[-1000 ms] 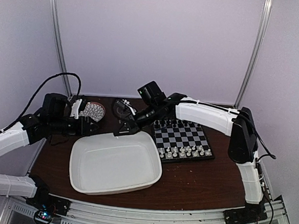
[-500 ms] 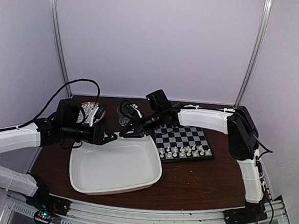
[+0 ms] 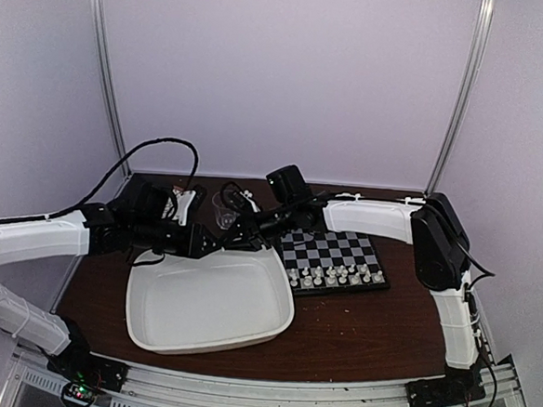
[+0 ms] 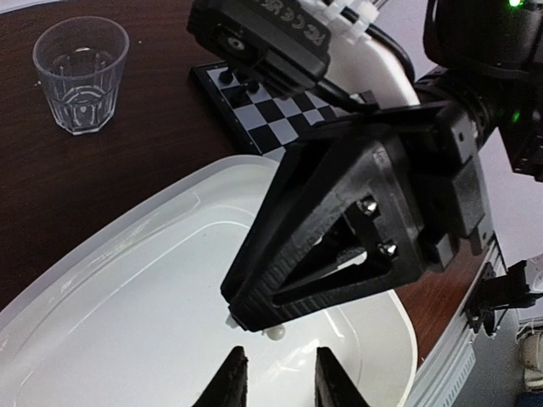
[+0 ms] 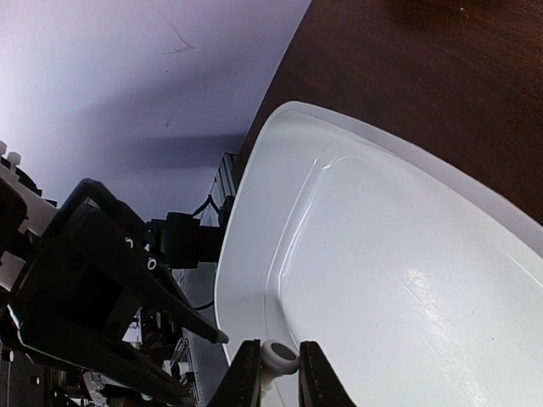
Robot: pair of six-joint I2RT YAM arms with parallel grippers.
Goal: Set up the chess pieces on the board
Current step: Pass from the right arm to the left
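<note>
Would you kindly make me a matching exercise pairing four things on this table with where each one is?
Things:
1. clear glass
2. white chess piece
3. white tray
4. chessboard

Places:
A. pinched in the right gripper
B. right of the white tray
C. on bare table beyond the tray's far edge
D. left of the chessboard

Pairs: 1-C, 2-A, 3-D, 4-B

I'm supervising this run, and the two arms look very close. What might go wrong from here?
1. Collision: the left gripper sits right beside the right gripper above the tray's far rim; either arm moving may hit the other.
2. Dropped piece: the right gripper pinches a small white chess piece only at its fingertips; a bump may drop it into the tray, off the board.
</note>
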